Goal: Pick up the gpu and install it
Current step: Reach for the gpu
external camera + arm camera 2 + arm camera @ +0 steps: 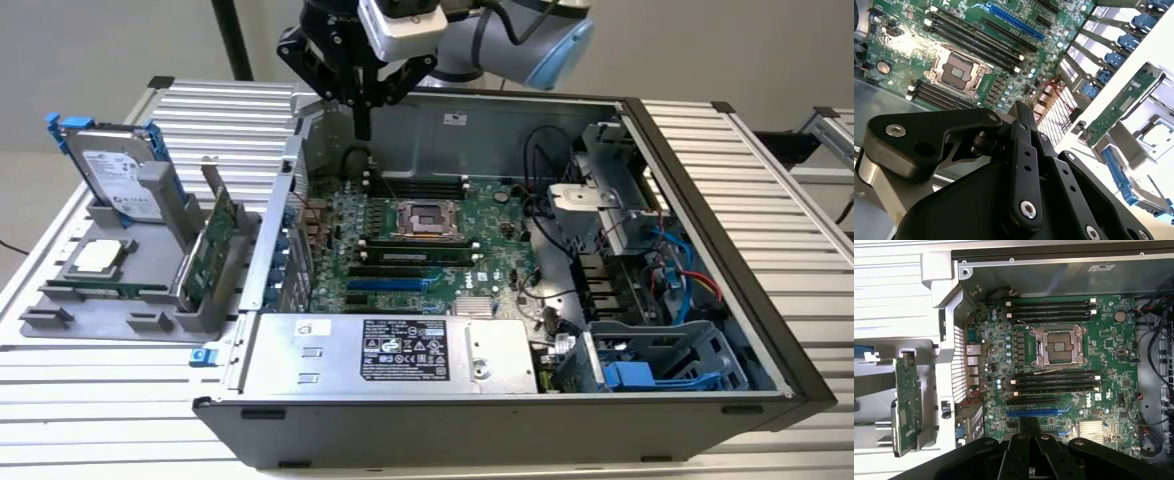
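The gpu [214, 250] is a green card standing on edge in a grey holder [80, 300] on the table, at the exterior view's left of the open computer case. It also appears as a green board in both wrist views [906, 405] [1119, 107]. My gripper [362, 128] hangs above the far part of the case, over the motherboard [414, 240], well apart from the gpu. Its black fingers [1024, 427] lie together with nothing between them, and the gripper [1021, 107] looks the same in the second wrist view.
The case lies on its side with an empty processor socket [1060, 346], memory slots, a blue expansion slot [1036, 411] and a power supply [400, 350]. The holder also carries a hard drive with blue rails [114, 170] and a processor chip [96, 257]. Cables [667, 270] fill the case's right side.
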Action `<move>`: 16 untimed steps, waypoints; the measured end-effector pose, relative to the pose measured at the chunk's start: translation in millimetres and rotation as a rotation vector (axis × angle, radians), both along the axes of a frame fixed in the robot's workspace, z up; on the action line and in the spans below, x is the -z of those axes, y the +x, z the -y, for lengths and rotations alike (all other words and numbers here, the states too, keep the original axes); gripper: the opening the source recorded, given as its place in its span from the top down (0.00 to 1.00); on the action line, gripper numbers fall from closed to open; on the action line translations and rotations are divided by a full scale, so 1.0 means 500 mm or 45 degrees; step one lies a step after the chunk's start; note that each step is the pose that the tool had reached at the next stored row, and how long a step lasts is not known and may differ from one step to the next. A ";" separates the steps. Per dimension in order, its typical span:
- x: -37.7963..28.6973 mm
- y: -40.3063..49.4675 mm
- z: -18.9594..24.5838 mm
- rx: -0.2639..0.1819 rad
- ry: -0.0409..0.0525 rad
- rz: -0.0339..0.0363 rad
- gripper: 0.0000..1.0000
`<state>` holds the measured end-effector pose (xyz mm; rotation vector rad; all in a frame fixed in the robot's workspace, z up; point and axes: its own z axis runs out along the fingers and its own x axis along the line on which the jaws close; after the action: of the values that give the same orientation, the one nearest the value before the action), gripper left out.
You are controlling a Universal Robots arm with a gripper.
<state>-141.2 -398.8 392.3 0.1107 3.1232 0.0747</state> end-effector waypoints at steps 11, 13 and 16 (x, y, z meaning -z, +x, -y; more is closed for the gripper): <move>0.000 -0.036 0.0000 0.000 0.000 -0.0001 1.00; 0.000 -0.042 0.0000 0.000 0.000 -0.0001 1.00; 0.000 -0.052 0.0000 0.000 0.000 0.0000 1.00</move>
<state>-167.2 -398.8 392.4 0.1108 3.1232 0.0746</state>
